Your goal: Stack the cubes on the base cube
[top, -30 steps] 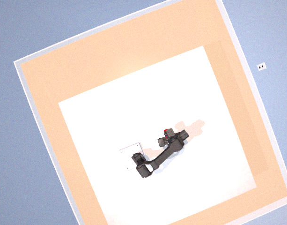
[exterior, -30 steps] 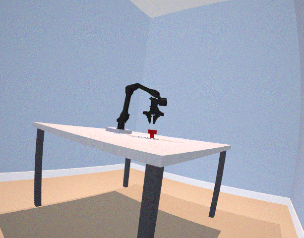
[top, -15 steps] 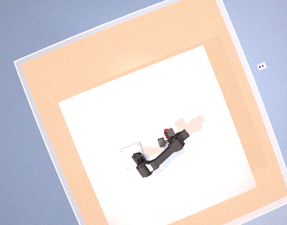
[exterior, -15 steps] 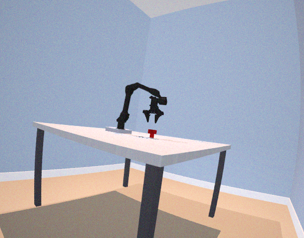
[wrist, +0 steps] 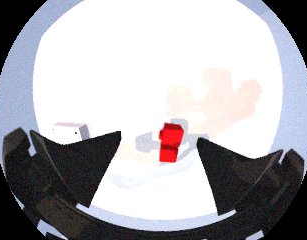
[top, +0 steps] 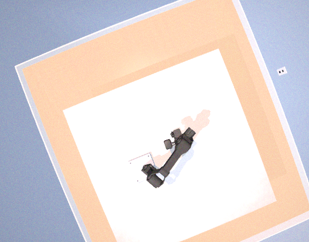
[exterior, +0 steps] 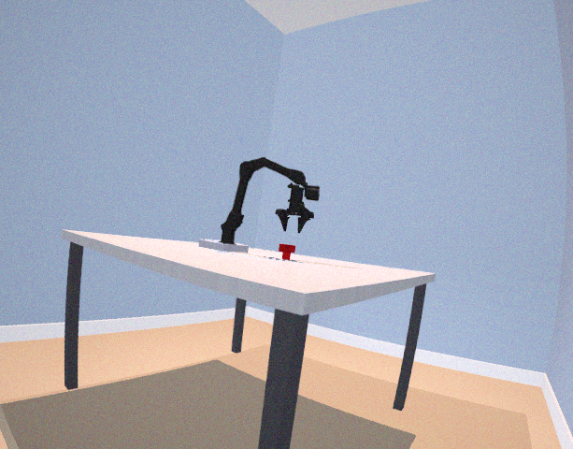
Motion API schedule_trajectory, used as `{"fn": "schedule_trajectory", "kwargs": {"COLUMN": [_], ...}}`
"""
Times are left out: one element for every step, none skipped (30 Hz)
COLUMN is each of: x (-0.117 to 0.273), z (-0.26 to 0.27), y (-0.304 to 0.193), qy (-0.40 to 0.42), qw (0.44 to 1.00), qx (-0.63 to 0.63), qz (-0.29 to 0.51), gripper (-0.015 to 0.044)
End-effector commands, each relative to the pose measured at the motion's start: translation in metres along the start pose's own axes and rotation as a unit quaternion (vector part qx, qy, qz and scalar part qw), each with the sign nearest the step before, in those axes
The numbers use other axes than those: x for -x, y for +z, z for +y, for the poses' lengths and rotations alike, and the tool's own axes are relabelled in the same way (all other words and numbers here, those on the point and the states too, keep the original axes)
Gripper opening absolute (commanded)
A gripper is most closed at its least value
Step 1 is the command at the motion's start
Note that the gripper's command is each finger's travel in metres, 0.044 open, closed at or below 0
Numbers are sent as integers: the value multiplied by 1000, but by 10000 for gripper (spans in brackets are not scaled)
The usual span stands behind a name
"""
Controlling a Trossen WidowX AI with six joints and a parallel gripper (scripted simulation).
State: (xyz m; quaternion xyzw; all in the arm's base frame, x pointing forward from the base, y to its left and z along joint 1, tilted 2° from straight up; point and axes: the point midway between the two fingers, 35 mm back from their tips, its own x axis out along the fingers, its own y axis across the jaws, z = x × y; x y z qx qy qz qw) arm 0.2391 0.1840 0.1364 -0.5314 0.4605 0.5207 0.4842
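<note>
The red cubes show in the exterior view as a T: a wide upper layer of the loose cubes [exterior: 287,248] rests on the narrower fixed base cube [exterior: 286,256]. In the wrist view one red cube [wrist: 173,136] and a second red block [wrist: 168,154] lie close together, with a dark line between them. The base cube is mostly hidden there, and I cannot tell the exact gap or overlap. My gripper [top: 172,138] [exterior: 292,232] [wrist: 159,138] is open and empty, above the stack and clear of it. In the top view the arm hides the cubes.
The stack and the arm's pale mounting plate [top: 134,168] [exterior: 207,243] [wrist: 68,132] stand on the white table [top: 201,85] [exterior: 155,255]. The plate lies to the left of the stack in all three views. Shadows of the arm fall across the table.
</note>
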Motion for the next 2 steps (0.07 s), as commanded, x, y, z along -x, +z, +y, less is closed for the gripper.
{"fn": "schedule_trajectory", "kwargs": {"x": [1, 1], "z": [24, 30], "y": [47, 56], "qy": [1, 1], "qw": [1000, 1000], "qx": [1, 0], "qz": [-1, -1], "gripper": [400, 400]}}
